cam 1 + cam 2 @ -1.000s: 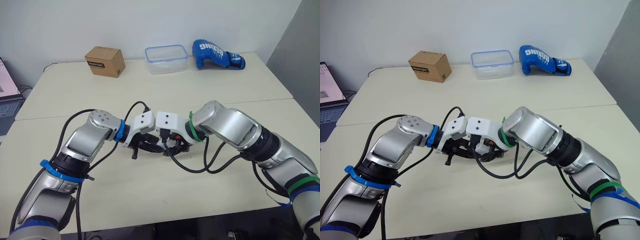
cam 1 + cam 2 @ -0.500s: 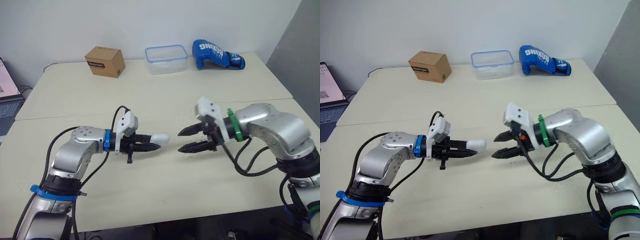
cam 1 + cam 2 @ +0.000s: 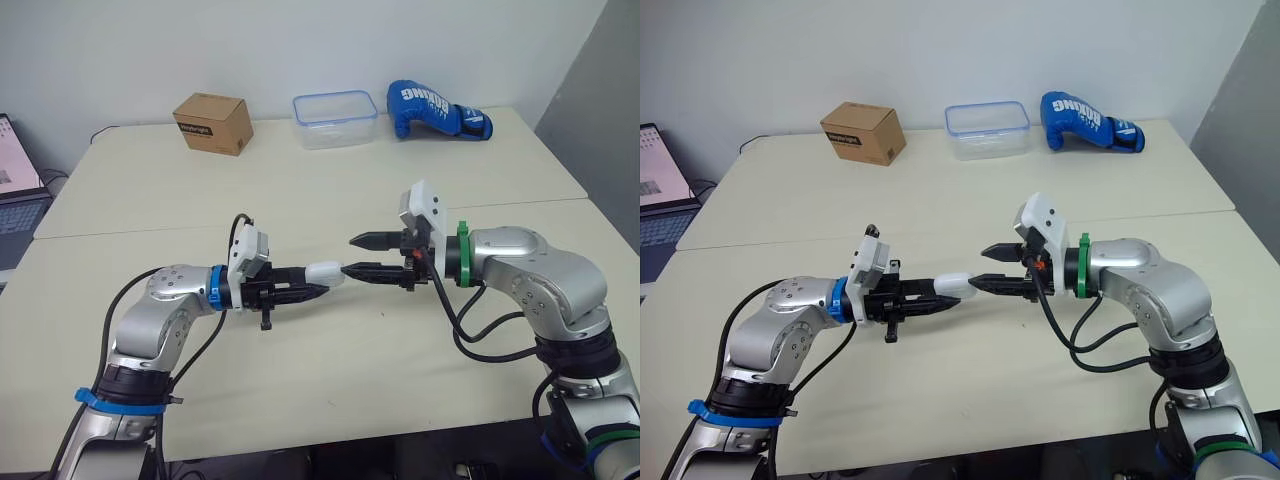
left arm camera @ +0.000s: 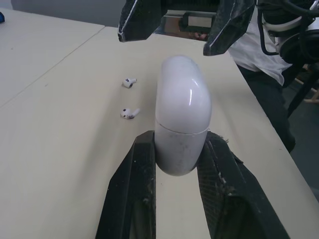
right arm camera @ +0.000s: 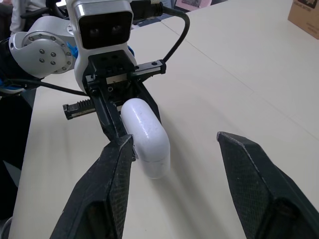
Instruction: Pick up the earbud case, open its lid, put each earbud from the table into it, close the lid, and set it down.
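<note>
Case (image 3: 325, 271) lifted, lid not yet opened.
Case was held above the table (image 3: 300, 380), pinched at its base by the left gripper (image 3: 308, 281), that arm reaching level toward the middle. Lid looked shut and 2 earbuds (image 4: 129, 113) lay on the table, so opening, loading, closing and setting down remained. Right gripper (image 3: 350, 254) faced it, fingers spread around the lid end, 1 tip just beside it.
</note>
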Controlling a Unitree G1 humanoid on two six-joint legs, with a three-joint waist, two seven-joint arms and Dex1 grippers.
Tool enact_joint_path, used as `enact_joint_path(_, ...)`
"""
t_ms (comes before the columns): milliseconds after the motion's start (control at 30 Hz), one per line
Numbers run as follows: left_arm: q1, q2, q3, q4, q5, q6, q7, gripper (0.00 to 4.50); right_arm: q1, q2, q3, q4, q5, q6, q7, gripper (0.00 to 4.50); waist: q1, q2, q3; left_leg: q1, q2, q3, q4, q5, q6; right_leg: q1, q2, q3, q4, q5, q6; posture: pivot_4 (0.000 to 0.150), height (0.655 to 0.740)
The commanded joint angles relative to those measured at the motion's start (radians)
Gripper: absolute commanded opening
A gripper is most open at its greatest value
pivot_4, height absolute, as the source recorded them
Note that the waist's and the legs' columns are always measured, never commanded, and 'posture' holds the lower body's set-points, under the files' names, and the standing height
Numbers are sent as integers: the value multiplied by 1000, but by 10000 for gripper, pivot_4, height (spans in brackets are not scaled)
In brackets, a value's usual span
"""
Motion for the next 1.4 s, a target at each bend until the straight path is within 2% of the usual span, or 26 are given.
enact_joint_path(33, -34, -20, -19, 41, 28, -68, -4, 7609, 11, 14, -6, -35, 12, -13, -22, 27690, 1, 0, 0, 0, 0, 0, 0, 0, 0, 0, 0, 0, 0, 0, 0, 1500, 7307)
enact_joint_path(433, -129, -80, -49, 204, 66, -160, -35, 7609, 24, 24, 38, 32, -32, -47, -41, 27690, 3, 0, 0, 0, 0, 0, 0, 0, 0, 0, 0, 0, 0, 0, 0, 1500, 7307)
enact_joint_path(800, -127, -77, -54, 195, 60, -158, -55, 7609, -5, 43, 42, 121, -70, -54, -49, 27690, -3, 0, 0, 0, 0, 0, 0, 0, 0, 0, 0, 0, 0, 0, 0, 1500, 7307)
enact_joint_path(1400, -83, -65, -66, 185, 69, -177, -70, 7609, -30, 69, 5, 148, -68, -60, -62, 27690, -4, 0, 0, 0, 0, 0, 0, 0, 0, 0, 0, 0, 0, 0, 0, 1500, 7307)
